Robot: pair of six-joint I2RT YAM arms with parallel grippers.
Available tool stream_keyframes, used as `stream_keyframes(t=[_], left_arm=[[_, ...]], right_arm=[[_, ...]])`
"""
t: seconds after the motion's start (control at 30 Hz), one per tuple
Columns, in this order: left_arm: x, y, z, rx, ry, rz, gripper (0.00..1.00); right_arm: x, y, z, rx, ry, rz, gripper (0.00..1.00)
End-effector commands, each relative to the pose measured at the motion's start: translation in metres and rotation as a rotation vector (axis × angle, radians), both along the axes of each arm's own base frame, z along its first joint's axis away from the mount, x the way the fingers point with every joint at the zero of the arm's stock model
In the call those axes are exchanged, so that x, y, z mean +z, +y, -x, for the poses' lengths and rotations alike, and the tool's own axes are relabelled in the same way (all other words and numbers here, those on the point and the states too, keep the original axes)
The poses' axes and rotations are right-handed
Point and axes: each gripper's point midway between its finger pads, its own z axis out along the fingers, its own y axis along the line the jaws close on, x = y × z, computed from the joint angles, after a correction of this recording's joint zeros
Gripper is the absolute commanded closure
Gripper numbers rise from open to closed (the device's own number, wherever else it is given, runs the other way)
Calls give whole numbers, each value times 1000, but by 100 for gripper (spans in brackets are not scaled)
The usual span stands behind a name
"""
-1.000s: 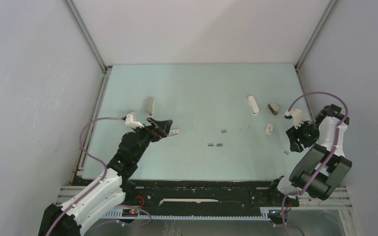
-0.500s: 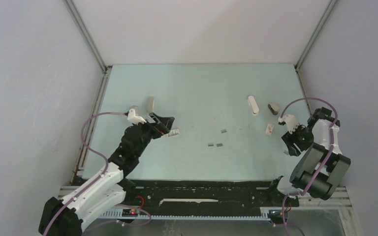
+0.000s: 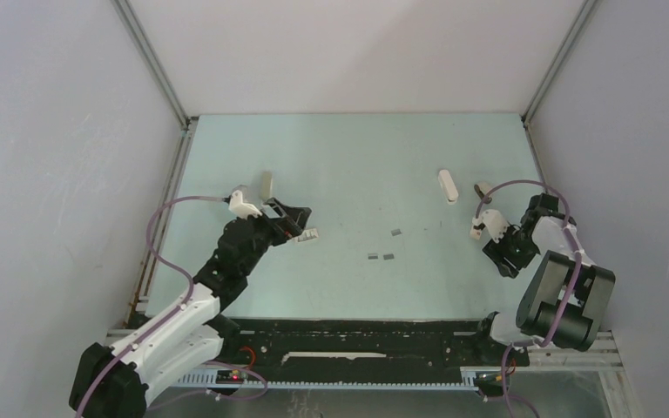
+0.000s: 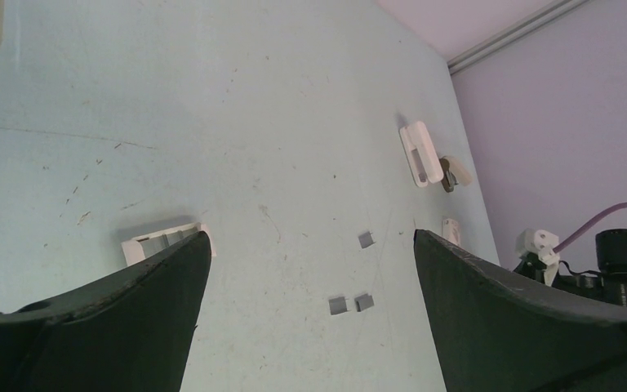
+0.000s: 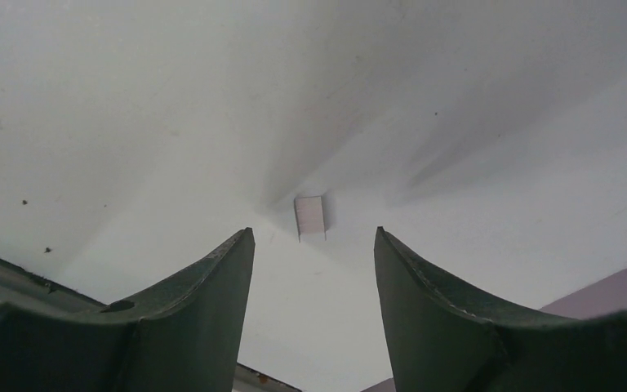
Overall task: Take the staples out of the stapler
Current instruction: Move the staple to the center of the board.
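Note:
The white stapler (image 3: 447, 185) lies at the back right of the table, also in the left wrist view (image 4: 419, 153). Loose grey staples (image 3: 381, 257) lie mid-table, a pair (image 4: 351, 304) and a single one (image 4: 366, 239) between my left fingers' sightline. My left gripper (image 3: 296, 224) (image 4: 310, 237) hangs wide open, holding nothing, beside a small white tray piece (image 4: 159, 242). My right gripper (image 3: 503, 261) (image 5: 314, 231) points down near the right edge, open, with one short staple strip (image 5: 309, 215) on the table just beyond its fingertips, untouched.
A beige bar (image 3: 266, 185) lies behind the left gripper. A small printed white box (image 3: 476, 228) and a brownish piece (image 3: 484, 189) sit right of the stapler, close to the right arm. Side walls close in left and right.
The right arm swung left and down over the table's right edge, its jaws narrowing slightly. The left gripper shifted a little toward the back.

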Motion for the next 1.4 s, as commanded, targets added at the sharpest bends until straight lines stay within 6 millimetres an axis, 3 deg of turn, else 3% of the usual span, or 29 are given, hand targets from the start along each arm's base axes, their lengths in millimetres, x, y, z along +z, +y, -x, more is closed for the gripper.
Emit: stream_keyframes(t=[0.0, 0.43, 0.87, 1.1, 1.37], left_arm=[[25, 2, -3, 16, -58, 46, 0], [27, 4, -1, 21, -69, 54, 0], [29, 17, 10, 61, -100, 87, 0], [31, 16, 10, 56, -105, 90, 0], [33, 15, 9, 56, -112, 94, 0]], right_arm=[[-1, -5, -10, -11, -16, 17, 36], [-12, 0, 3, -32, 53, -30, 51], [-23, 0, 15, -91, 117, -79, 76], [-18, 14, 16, -96, 116, -126, 90], [-12, 45, 10, -65, 111, -172, 92]])
